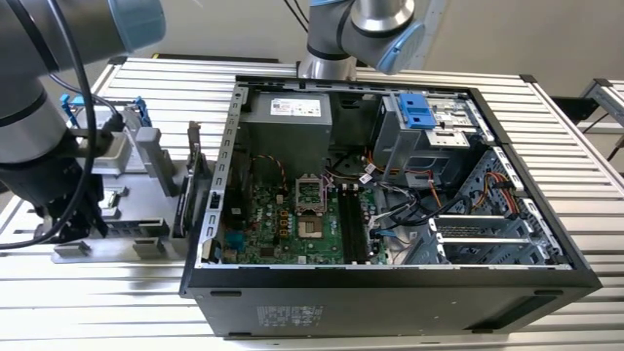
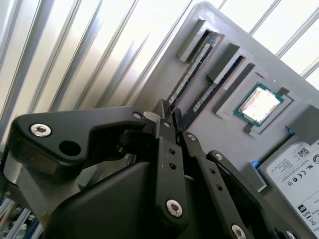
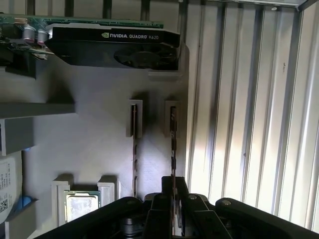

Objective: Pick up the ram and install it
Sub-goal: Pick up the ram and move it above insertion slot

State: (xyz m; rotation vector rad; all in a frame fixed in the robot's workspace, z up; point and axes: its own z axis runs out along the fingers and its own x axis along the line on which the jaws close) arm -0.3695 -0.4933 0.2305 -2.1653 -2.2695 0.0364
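Gripper point(image 3: 174, 185) of black metal clamps the near end of the long, thin dark-green ram stick point(image 3: 173, 144), edgewise along the grey plastic tray's point(image 3: 99, 149) edge, its length running straight ahead.

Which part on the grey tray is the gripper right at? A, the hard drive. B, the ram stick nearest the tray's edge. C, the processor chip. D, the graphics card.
B: in the first wrist view the gripper is lined up on the ram, which stands on edge in the slot of the grey tray closest to the tray's edge.
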